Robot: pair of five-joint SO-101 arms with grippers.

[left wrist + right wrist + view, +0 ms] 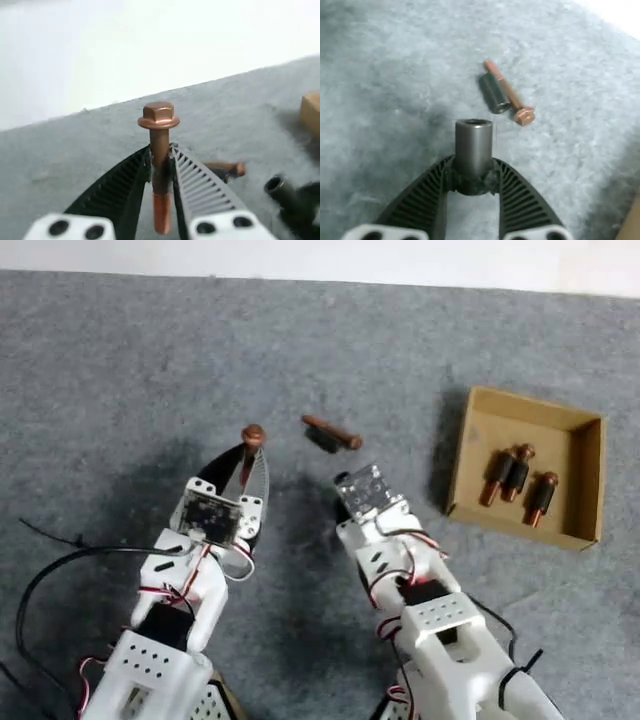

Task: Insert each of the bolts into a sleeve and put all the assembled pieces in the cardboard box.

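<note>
Loose bolt (338,434) beside loose sleeve (322,441)

open carpet (120,370) left | loose bolt (335,433), sleeve (323,442) ahead | cardboard box (457,455) right

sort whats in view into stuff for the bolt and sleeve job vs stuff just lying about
For the job:
- held bolt in the left gripper
- held sleeve in the right gripper
- loose bolt
- loose sleeve
- cardboard box
- three assembled pieces inside it

Just lying about:
- black cable
- grey mat
</note>
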